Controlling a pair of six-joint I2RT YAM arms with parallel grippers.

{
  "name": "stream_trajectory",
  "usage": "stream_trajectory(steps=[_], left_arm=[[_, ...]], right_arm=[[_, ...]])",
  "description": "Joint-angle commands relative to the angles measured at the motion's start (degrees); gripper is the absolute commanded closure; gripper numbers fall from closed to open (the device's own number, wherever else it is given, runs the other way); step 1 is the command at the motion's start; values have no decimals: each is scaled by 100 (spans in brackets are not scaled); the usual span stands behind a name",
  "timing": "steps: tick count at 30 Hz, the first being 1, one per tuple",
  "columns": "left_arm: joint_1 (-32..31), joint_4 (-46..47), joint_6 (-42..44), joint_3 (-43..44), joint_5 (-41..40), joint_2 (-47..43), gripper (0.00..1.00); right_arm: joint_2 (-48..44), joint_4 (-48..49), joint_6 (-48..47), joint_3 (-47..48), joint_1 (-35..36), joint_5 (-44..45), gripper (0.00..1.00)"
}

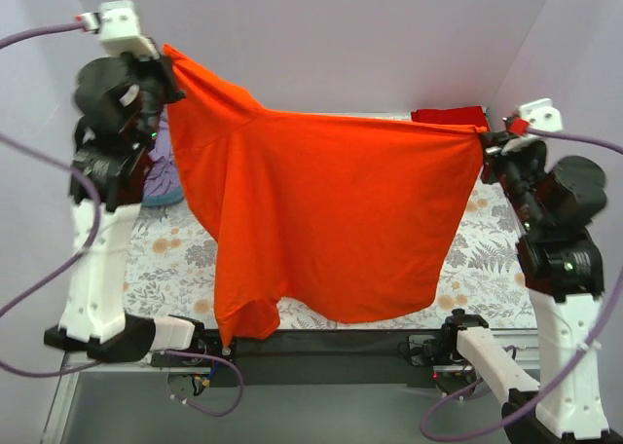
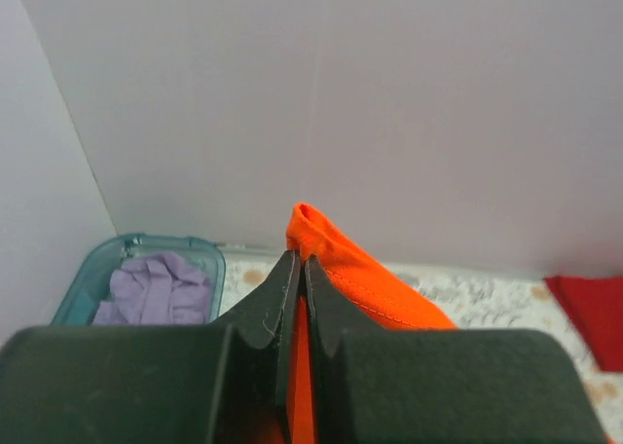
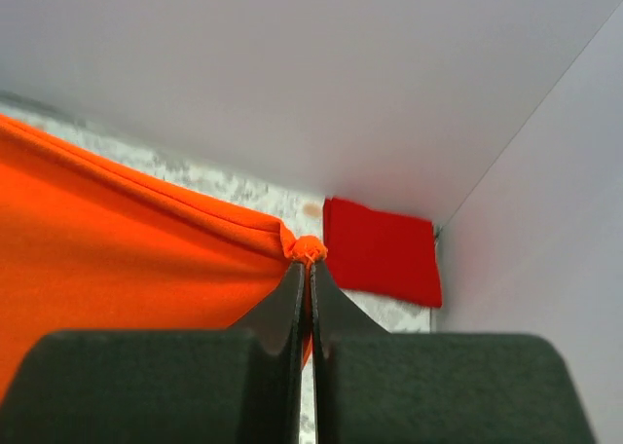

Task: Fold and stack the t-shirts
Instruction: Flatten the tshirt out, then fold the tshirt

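Hanging orange tee, long axis L-R

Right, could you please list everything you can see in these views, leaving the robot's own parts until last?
bright orange cloth t-shirt: one, orange, hanging stretched between both hands above the table
folded deep red cloth shirt: one, red, lying at the table's far right corner
translucent teal plastic bin: one, teal, at the far left corner
crumpled lavender cloth: one, pale purple, inside the bin
floral-printed table cover: one, white with grey and orange flowers, beneath everything
left hand: one, black, raised at far left, shut on an edge of the orange t-shirt
right hand: one, black, raised at far right, shut on the opposite edge
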Motion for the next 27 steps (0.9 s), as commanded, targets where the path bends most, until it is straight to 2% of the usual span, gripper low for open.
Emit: stream_trajectory(steps=[1,2,4,5,8,9,10,11,15,19,27], left_arm=[[44,275,434,-729,266,865,100],[44,372,451,-1070,371,1415,100],[44,583,522,-1205,416,2067,100],[35,610,522,-1196,398,2697,100],[26,899,504,-1083,196,3624,100],[26,978,496,-847,214,4227,100],[-9,1014,487,-706,231,4764,100],[-18,1049,487,-574,223,4769,100],[-71,1137,557,59,240,5865,100],[-79,1321,575,228,74,6184,100],[-71,1594,460,201,64,6263,100]], right_arm=[[654,431,-58,-837,-22,281,99],[778,607,-32,-1292,-22,481,99],[1198,1370,47,-1777,-31,849,99],[1383,1643,56,-2032,-31,991,99],[2279,2697,126,-2605,-39,1536,99],[2517,2970,118,-2710,-57,1625,99],[3041,3364,126,-2703,-66,1791,99],[3299,3507,144,-2676,-66,1853,99],[4573,3799,-39,-2106,-75,1986,99],[5488,3799,-313,-1535,-83,2021,99],[5982,3851,-436,-1165,-136,1986,99]])
